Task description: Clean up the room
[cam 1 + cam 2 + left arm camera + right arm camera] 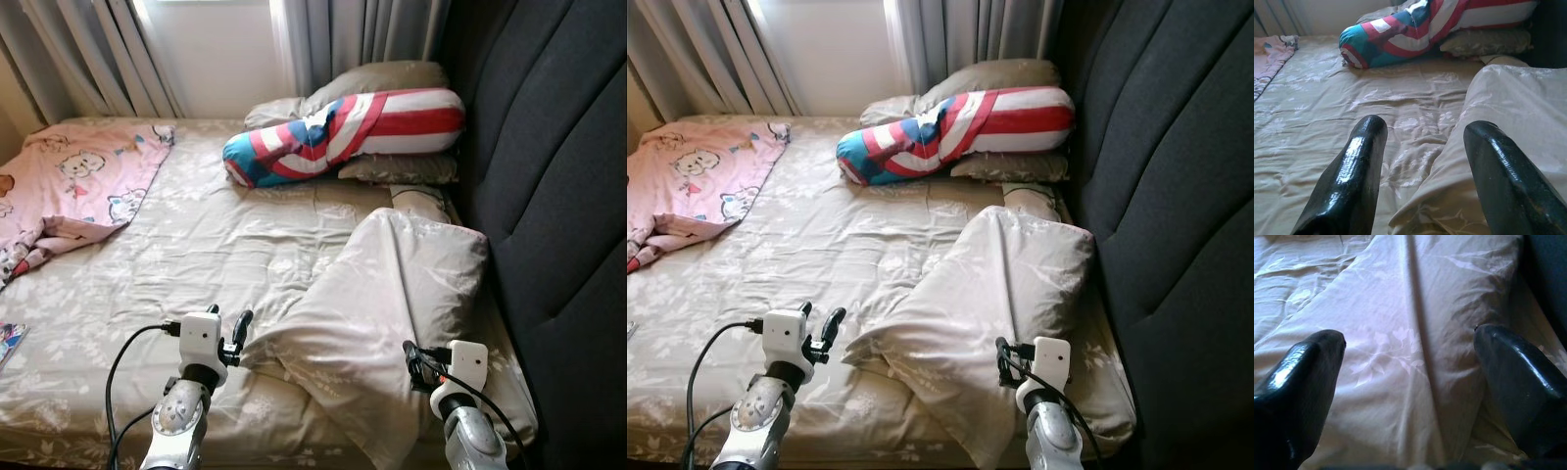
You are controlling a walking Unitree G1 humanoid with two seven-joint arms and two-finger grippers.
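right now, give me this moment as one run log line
scene: bed | target: beige pillow near headboard | left gripper: open, at pillow's corner | right gripper: open, over pillow | held: nothing

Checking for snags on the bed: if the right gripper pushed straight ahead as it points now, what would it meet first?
Most likely the beige pillow: the right gripper, fingers open, points onto its cover, apparently close, though depth is unclear.
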